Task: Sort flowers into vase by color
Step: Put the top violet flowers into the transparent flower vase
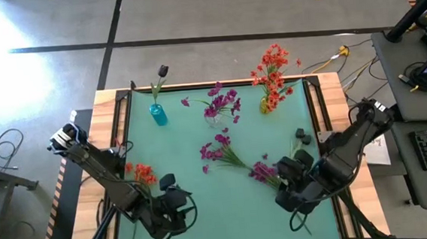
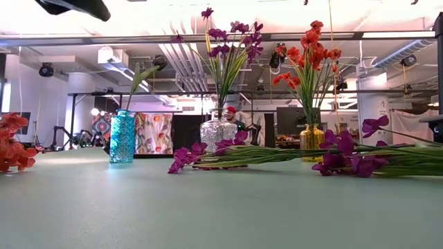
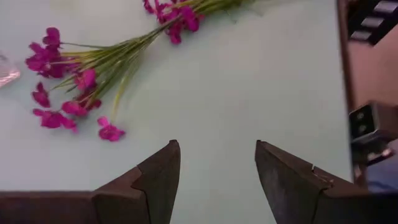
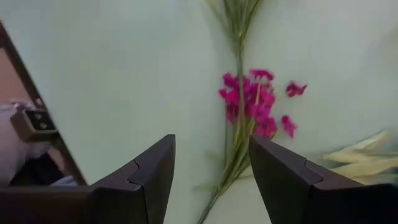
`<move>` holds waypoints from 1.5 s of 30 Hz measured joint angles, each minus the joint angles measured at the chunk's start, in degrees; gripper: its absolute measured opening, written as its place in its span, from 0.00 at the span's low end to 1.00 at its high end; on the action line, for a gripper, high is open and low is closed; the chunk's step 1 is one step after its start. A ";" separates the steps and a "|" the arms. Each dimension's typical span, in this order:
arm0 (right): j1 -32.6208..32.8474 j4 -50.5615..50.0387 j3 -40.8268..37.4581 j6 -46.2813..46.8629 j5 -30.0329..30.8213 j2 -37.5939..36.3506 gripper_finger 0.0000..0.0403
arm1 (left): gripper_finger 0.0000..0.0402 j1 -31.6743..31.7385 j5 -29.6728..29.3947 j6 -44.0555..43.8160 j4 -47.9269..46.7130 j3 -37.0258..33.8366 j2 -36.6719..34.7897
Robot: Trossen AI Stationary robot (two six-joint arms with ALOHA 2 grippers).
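We see both hands low in the frame, fingers apart and empty — the left hand (image 1: 175,201) at lower left, the right hand (image 1: 289,176) at lower right of the counter (image 1: 194,158). Two magenta sprays (image 1: 219,151) lie mid-counter; an orange spray (image 1: 140,172) lies by the left arm. Along the top stand a blue vase (image 1: 158,113), a clear vase (image 1: 213,112) with magenta blooms, and a yellow vase (image 1: 265,104) of orange — upright.

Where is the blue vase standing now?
In the high view the blue vase stands at the table's far edge, on the left, holding one dark bud; the clear vase with magenta flowers is its nearest neighbour.
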 joint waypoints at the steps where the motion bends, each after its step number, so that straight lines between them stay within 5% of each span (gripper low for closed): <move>1: 0.03 -0.03 -0.39 0.39 -0.44 0.00 0.49 | 0.48 -0.06 0.16 -0.26 -1.84 0.64 0.40; 8: -3.23 -0.15 -1.94 -0.15 -1.17 0.00 0.49 | 0.48 -1.16 7.70 -10.74 -17.10 2.74 1.03; 16: -9.46 -0.39 -4.74 -2.21 -4.31 -0.04 0.49 | 0.48 -1.73 8.52 -19.24 -28.52 2.74 0.94; 27: -13.75 -0.80 -15.94 3.44 -11.57 -1.75 0.49 | 0.48 -1.73 9.18 -19.41 -36.55 2.70 0.92; 36: -13.92 1.05 -28.55 15.12 -11.74 -5.21 0.49 | 0.48 -1.73 8.94 -19.06 -46.05 2.65 0.92; 45: -14.03 1.52 -31.43 17.04 -8.56 -4.69 0.49 | 0.46 -1.95 7.69 -15.86 -49.34 2.59 0.08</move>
